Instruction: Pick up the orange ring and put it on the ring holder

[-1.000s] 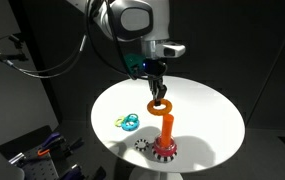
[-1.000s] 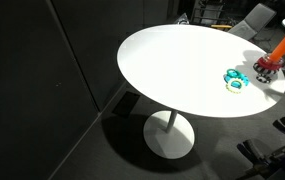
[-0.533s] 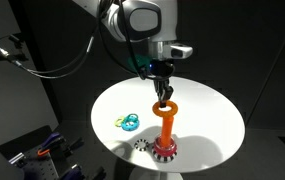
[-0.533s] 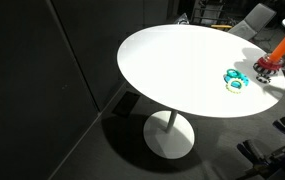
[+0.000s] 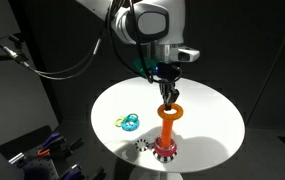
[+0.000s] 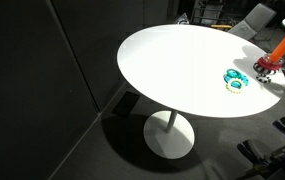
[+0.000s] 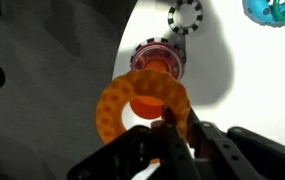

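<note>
The jaws are closed on the rim of the orange ring (image 7: 110, 108), which hangs just below them – its hole faces down, right over the upright peg of the ring holder (image 5: 167, 133) – so the way is straight down.

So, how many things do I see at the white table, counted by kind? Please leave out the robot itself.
Rings: 5 (orange ring held in the fingers, green ring, blue ring, yellow ring, black-and-white ring)
Ring holder: 1
Total: 6
</note>
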`<action>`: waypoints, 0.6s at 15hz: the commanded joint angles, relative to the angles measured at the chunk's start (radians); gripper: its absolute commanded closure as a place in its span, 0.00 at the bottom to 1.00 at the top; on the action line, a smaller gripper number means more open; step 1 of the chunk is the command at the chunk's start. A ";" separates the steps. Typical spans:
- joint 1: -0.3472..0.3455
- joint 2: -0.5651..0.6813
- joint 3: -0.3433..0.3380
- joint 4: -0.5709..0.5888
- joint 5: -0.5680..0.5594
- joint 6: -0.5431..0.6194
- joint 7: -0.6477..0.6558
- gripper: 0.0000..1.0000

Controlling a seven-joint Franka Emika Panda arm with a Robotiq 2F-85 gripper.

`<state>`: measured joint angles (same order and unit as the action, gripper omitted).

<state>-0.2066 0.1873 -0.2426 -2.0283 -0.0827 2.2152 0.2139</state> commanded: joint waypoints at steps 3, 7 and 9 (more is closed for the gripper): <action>-0.012 0.041 0.006 0.048 0.057 -0.026 -0.029 0.94; -0.012 0.049 0.007 0.045 0.076 -0.027 -0.032 0.94; -0.012 0.051 0.007 0.044 0.084 -0.027 -0.032 0.94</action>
<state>-0.2072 0.2243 -0.2415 -2.0154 -0.0250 2.2152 0.2081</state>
